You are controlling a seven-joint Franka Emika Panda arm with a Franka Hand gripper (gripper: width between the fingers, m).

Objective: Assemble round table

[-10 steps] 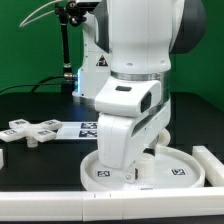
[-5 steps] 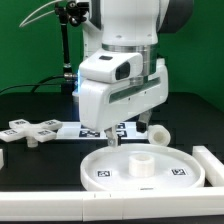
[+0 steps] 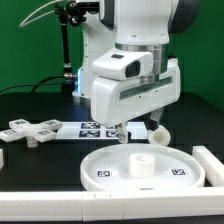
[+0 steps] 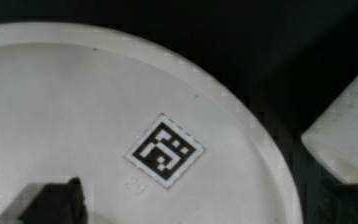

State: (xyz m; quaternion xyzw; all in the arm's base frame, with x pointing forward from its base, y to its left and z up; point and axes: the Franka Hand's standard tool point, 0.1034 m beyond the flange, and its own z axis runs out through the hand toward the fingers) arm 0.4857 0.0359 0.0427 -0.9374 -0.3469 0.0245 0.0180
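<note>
End effector [image 3: 136, 131]: fully open, empty.
Likely target: short white plastic cylinder post [image 3: 160, 131], right of centre in the exterior view.
Technique: straddle post squarely, descend vertically, then close.

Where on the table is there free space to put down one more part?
Bare table lies between the cross-shaped piece and the round disc. The disc itself carries the post. Beyond the disc it is crowded: the open gripper hangs near the marker board.
</note>
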